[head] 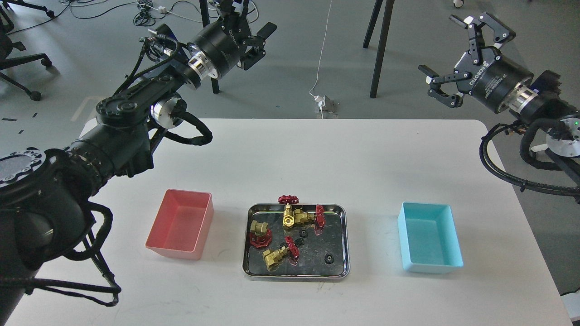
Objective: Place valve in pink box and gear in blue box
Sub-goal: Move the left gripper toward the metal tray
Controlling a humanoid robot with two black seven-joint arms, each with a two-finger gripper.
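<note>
Several brass valves with red handwheels lie in a shiny steel tray at the table's front middle; one valve lies at the tray's back with its handwheel over the rim. A small black gear lies in the tray's right part, and two more sit near its middle. The pink box stands empty left of the tray. Right of the tray is the blue box, also empty. My left gripper is raised beyond the table's far left edge, open and empty. High at the far right, my right gripper is open and empty.
The white table ends in a straight far edge with rounded corners. Beyond it, on the grey floor, are dark chair or stand legs, a white cable with a plug block and an office chair base at far left.
</note>
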